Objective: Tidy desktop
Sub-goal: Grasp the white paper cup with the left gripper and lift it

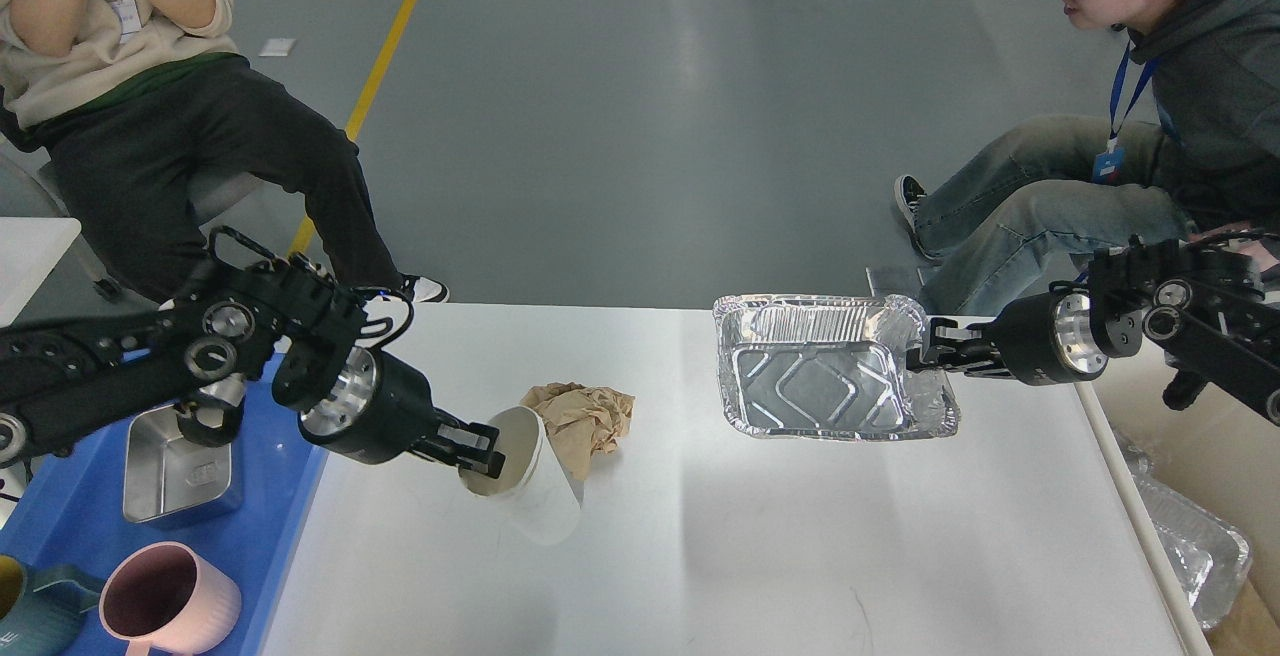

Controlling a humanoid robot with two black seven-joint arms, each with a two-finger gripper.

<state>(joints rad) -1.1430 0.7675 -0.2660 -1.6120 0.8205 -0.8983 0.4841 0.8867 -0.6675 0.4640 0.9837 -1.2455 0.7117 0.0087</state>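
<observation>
The white-grey desktop (760,546) fills the lower middle of the head view. My left gripper (478,453) is shut on the rim of a white paper cup (530,491) and holds it tilted above the desktop, beside a crumpled brown paper (585,416). My right gripper (925,356) is shut on the right rim of a foil tray (825,368) and holds it near the desktop's far right part.
A blue plastic tray (60,526) at the left holds a steel box (180,456), a pink mug (165,606) and a teal mug (25,611). More foil trays (1195,546) lie below the desktop's right edge. Two people sit beyond the far edge.
</observation>
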